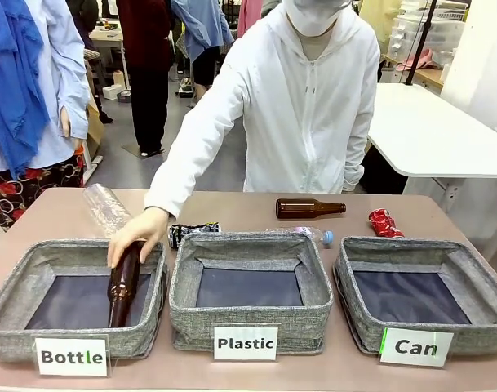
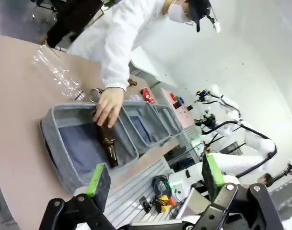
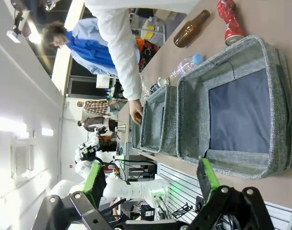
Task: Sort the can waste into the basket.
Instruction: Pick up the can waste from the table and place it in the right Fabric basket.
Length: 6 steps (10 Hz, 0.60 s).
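The table (image 1: 248,208) carries the Can basket (image 1: 477,282) at its near right corner. The left gripper (image 2: 154,172) and the right gripper (image 3: 151,176) both gape wide, holding nothing. The red can (image 1: 385,222) lies just behind the basket and slants toward the table's right edge. The dark can (image 1: 193,232) lies left of centre, its long axis parallel to the far edge.

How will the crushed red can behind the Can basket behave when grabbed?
The red can looks crumpled, so it is probably light and unlikely to roll. Its shiny, uneven skin may slip or dent further under pressure. Lying low, it likely won't tip.
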Tool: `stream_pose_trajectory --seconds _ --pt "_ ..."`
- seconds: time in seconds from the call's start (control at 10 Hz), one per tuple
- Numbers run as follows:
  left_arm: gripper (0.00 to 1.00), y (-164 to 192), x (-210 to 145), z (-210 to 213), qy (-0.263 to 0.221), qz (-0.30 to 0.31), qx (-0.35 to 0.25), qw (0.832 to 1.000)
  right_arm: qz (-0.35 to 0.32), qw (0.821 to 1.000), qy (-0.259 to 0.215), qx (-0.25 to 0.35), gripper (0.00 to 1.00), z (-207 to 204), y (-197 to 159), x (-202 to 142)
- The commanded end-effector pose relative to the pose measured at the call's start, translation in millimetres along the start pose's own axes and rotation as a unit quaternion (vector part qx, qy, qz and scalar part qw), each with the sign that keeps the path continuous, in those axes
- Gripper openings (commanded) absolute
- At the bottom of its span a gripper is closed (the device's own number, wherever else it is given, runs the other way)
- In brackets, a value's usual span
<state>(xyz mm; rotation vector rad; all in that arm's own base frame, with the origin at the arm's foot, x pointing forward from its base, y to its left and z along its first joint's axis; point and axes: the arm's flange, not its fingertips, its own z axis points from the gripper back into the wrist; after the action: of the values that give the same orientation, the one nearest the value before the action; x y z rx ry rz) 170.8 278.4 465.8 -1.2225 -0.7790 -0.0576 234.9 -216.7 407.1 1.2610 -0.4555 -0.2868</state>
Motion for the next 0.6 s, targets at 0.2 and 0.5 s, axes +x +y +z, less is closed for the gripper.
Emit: stream_pose_trajectory --seconds 0.2,0.5 --pt "1.0 2.4 -14.8 -1.9 0.009 -0.005 -0.027 1.0 0.015 1.0 -0.007 0.011 1.0 1.1 0.7 2.7" --pt "1.0 -10.6 36.1 -44.6 0.074 -0.017 -0.007 0.997 0.015 1.0 -0.007 0.011 1.0 1.1 0.7 2.7"
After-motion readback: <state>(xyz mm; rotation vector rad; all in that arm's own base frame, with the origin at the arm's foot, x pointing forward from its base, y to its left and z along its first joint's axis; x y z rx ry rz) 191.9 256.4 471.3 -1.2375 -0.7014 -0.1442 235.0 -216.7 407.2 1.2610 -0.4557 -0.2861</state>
